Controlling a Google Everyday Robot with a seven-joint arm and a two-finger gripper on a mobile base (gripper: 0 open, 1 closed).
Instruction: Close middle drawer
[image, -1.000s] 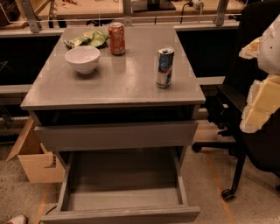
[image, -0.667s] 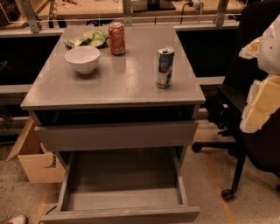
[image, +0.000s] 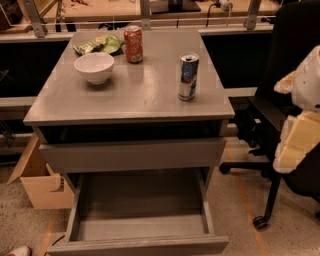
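The grey cabinet (image: 132, 95) stands in the middle of the camera view. Its middle drawer (image: 140, 220) is pulled far out toward me, showing a plain grey box interior with nothing in it; its front (image: 140, 246) lies at the bottom edge of the view. The taller top front (image: 132, 155) above it sits slightly out from the cabinet body. My gripper (image: 296, 142), white and pale yellow, hangs at the right edge of the view, level with the top front and well to the right of the cabinet, touching nothing.
On the cabinet top stand a white bowl (image: 94, 67), an orange can (image: 133, 44), a blue-silver can (image: 188, 76) and a green bag (image: 99, 44). A black office chair (image: 272, 120) stands to the right. A cardboard box (image: 42, 182) is on the floor at the left.
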